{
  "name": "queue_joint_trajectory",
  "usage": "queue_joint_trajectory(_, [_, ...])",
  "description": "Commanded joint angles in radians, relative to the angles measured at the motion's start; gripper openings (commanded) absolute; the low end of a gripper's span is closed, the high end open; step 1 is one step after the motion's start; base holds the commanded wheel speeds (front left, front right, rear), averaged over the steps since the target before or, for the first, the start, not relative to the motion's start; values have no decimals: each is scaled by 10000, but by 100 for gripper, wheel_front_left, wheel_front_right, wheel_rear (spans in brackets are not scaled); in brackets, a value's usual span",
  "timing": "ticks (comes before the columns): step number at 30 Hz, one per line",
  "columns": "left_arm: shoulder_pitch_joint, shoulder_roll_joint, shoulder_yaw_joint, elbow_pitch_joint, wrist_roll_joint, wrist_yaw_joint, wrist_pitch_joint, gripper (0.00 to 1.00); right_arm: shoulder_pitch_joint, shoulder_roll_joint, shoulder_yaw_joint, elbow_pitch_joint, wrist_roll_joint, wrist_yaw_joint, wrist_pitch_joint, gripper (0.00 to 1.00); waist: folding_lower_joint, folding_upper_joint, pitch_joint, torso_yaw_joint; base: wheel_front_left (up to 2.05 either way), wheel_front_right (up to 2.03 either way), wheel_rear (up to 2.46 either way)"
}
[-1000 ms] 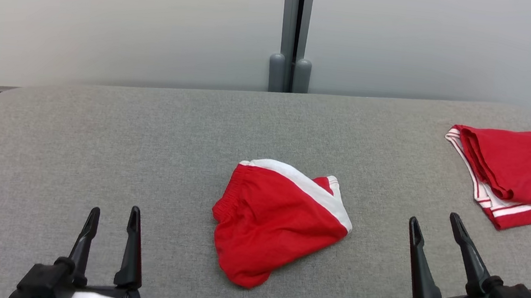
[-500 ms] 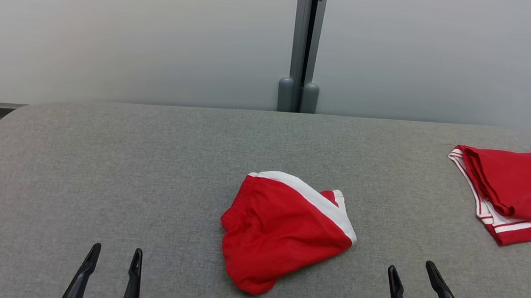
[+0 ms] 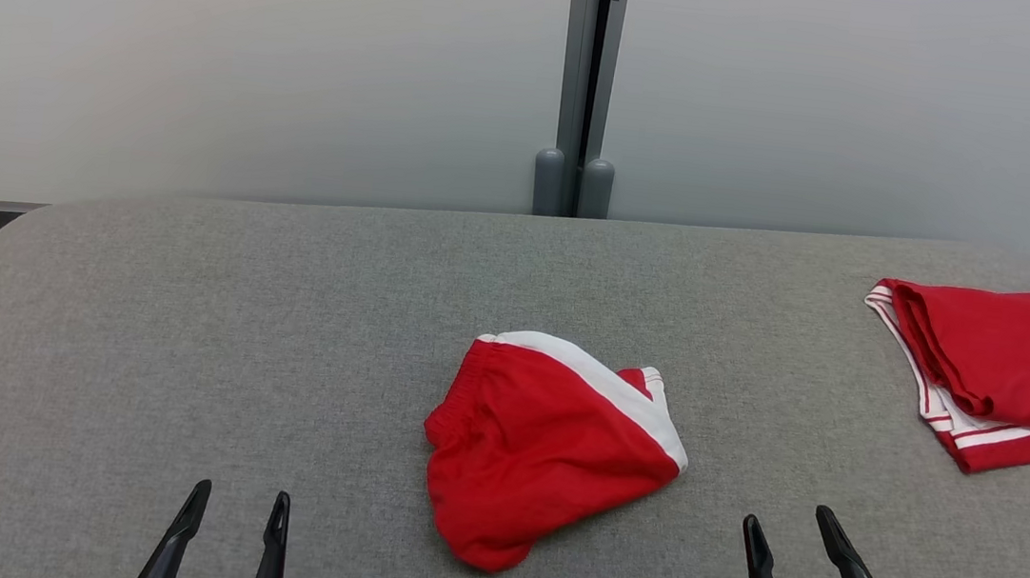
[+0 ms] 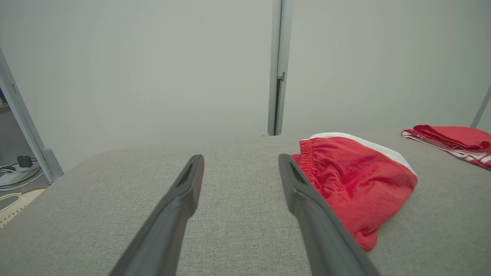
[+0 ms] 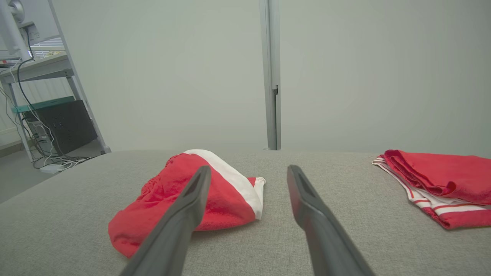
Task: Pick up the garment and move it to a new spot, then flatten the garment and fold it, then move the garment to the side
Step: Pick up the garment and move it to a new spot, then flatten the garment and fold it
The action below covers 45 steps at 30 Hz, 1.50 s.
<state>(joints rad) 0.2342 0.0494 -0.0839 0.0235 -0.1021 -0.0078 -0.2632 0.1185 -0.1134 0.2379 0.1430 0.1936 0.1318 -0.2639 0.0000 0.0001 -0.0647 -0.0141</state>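
Your garment (image 3: pixel 546 450) lies crumpled on the table (image 3: pixel 184 340), probably awaiting its first pick-up. A folded red one (image 3: pixel 1014 370) sits well to its right, likely already set aside. Your left gripper (image 3: pixel 243 493) and right gripper (image 3: pixel 788 519) flank the garment's near side, both spread wide, holding and touching nothing.

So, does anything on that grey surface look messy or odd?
Only the red shorts in the middle: they lie crumpled, white band twisted over, unlike the neatly folded red garment at the right edge.
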Motion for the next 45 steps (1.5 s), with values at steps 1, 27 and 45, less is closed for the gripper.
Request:
queue_joint_trajectory(1, [-180,30,7,26,66,-13,-16,100,-74,-24,13,14,61,-24,-2,100,0,-1,-1,4,0,0,0])
queue_joint_trajectory(27, [-3612,49,-1340,3097,-4047,-1224,1036,100,-646,-235,160,-131,-132,-24,-2,100,0,-1,834,-164,0,0,0])
queue_joint_trajectory(45, [-8475,1084,-4224,5027,-10146,-1229,5138,100,-1761,-901,117,-599,-368,-24,-2,100,0,-1,3423,-519,0,0,0])
